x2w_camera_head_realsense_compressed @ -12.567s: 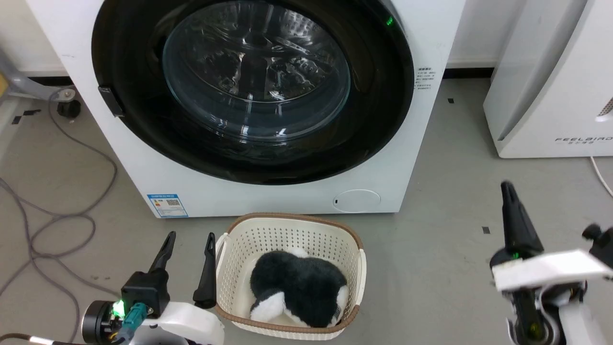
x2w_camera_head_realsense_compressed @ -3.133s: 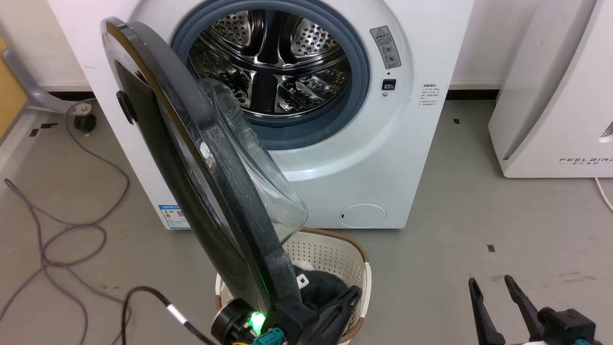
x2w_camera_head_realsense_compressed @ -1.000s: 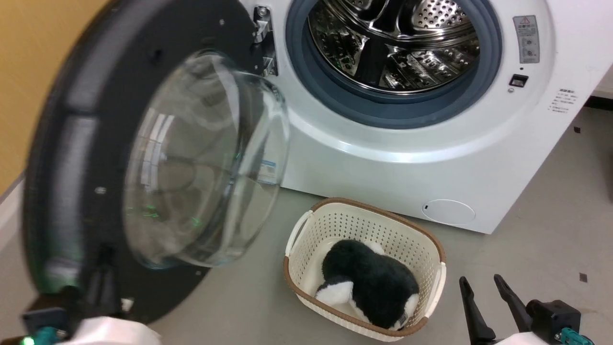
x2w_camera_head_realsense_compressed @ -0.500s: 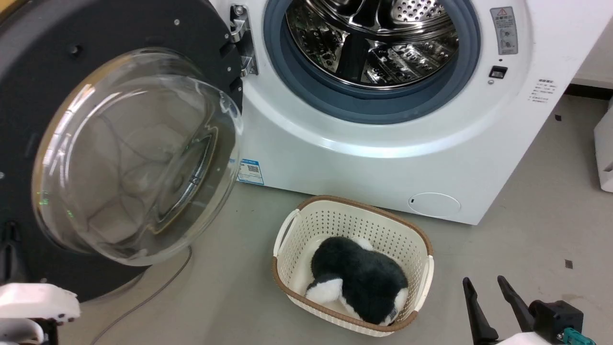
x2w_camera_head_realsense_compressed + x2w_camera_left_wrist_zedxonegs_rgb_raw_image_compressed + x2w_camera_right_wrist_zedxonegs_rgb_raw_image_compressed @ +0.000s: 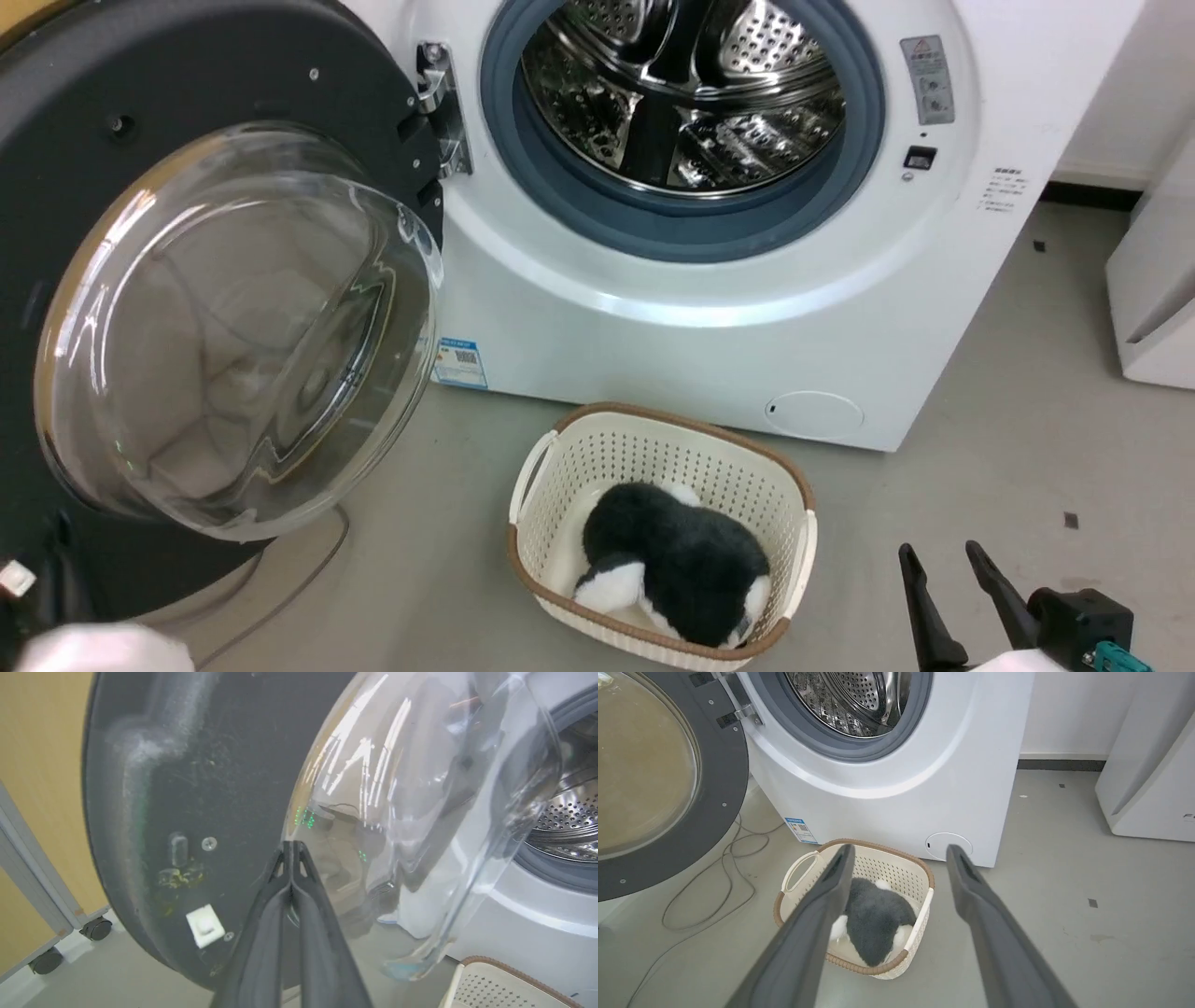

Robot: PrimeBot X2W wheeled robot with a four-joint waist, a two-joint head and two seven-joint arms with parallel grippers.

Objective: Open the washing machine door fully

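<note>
Head view, far left: the washing machine door [image 5: 224,317] hangs swung wide on its hinge, its inner face and glass bowl toward the camera. Left wrist view has the left end effector [image 5: 291,847] clenched empty, tips at the bowl's edge, seemingly drawing back. Final stretch, I judge; next, open the left end effector and back away. Three seconds back the door stood edge-on, half open. Right end effector [image 5: 939,560] sits released, lower right.

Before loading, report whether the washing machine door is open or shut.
Open: the washing machine door hangs wide, steel drum exposed.
</note>
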